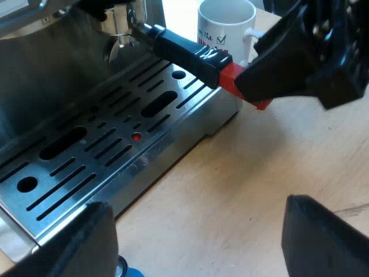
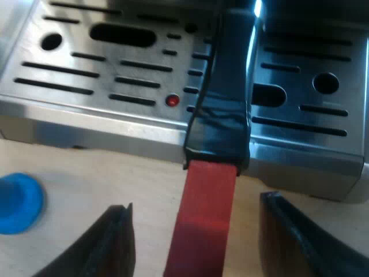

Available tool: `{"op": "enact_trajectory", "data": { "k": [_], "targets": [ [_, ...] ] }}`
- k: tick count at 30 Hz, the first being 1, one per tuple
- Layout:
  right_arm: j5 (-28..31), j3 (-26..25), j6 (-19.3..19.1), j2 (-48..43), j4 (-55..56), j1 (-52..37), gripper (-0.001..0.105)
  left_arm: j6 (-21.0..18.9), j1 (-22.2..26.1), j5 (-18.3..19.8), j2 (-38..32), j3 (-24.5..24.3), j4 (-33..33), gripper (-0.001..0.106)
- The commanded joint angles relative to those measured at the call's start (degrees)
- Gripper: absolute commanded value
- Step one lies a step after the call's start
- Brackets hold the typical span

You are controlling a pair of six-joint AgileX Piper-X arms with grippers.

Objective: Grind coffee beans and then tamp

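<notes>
Holder sits locked in the machine, its handle jutting over the drip tray, so I reckon the red end is there for the taking. My right gripper straddles it, fingers spread, handle at twelve o'clock. Left gripper hovers spread above the counter; the blue tamper rests nearby.
</notes>
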Motion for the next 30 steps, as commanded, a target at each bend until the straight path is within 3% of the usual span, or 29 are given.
{"op": "enact_trajectory", "data": {
  "k": [1, 12, 30],
  "targets": [
    [0.5, -0.71, -0.27, 0.77, 0.55, -0.62, 0.049, -0.04, -0.36, 0.39, -0.17, -0.23, -0.21, 0.062],
    [-2.55, -0.71, -0.27, 2.54, -0.67, -4.34, 0.049, -0.04, -0.36, 0.39, -0.17, -0.23, -0.21, 0.062],
    [-2.58, -0.71, -0.27, 6.83, -3.78, -4.66, 0.049, -0.04, -0.36, 0.39, -0.17, -0.23, -0.21, 0.062]
  ]
}}
